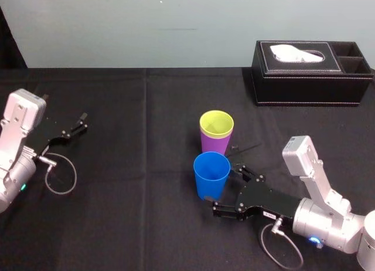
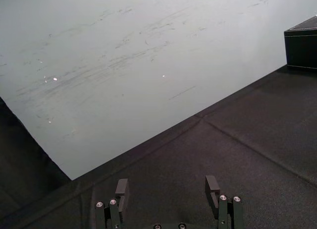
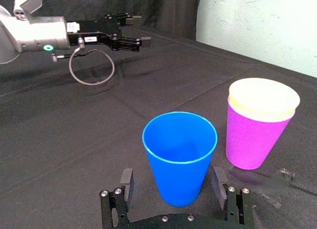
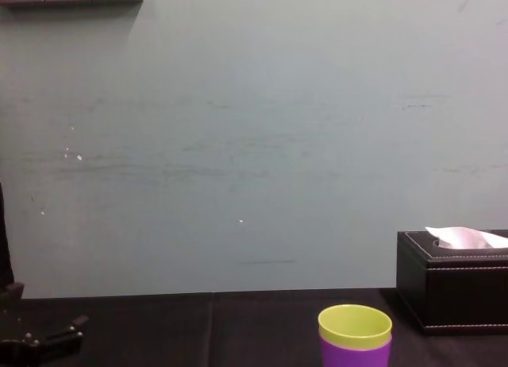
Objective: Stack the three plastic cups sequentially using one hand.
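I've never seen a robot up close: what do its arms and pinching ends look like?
The left arm and right arm are silver-grey rounded casings, the left with a small teal light, the right with a blue one. The left tool and right tool are black, with thin linked fingers, a white label and a looping grey cable.

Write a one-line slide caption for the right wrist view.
Right gripper, jaws open either side of the blue cup; yellow-green cup nested in the purple cup beside it; left gripper parked beyond.
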Motion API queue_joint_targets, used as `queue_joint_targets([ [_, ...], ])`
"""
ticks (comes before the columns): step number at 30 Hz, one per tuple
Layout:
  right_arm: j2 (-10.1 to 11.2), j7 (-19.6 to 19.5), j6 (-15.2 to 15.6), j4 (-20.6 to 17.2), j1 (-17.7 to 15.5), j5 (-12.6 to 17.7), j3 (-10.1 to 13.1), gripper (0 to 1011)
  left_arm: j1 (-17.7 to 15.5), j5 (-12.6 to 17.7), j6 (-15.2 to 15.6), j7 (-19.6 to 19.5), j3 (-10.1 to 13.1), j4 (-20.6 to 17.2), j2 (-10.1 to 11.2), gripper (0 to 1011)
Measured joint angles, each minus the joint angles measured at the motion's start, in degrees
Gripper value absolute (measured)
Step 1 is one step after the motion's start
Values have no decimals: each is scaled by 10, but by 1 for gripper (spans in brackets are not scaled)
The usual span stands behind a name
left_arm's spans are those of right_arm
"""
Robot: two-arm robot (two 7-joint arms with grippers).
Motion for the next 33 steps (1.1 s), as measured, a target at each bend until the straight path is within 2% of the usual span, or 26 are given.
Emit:
queue_joint_targets([
  [7, -16, -20, 7, 12, 12, -15, -7, 1003, 0, 0, 0, 0, 0, 0, 0, 1011],
  [14, -25, -33, 10, 17, 15, -21, -3, 1003, 0, 0, 0, 0, 0, 0, 0, 1011],
  [33, -48, -27, 13, 36, 34, -25, -11, 1003, 0, 0, 0, 0, 0, 0, 0, 1011],
])
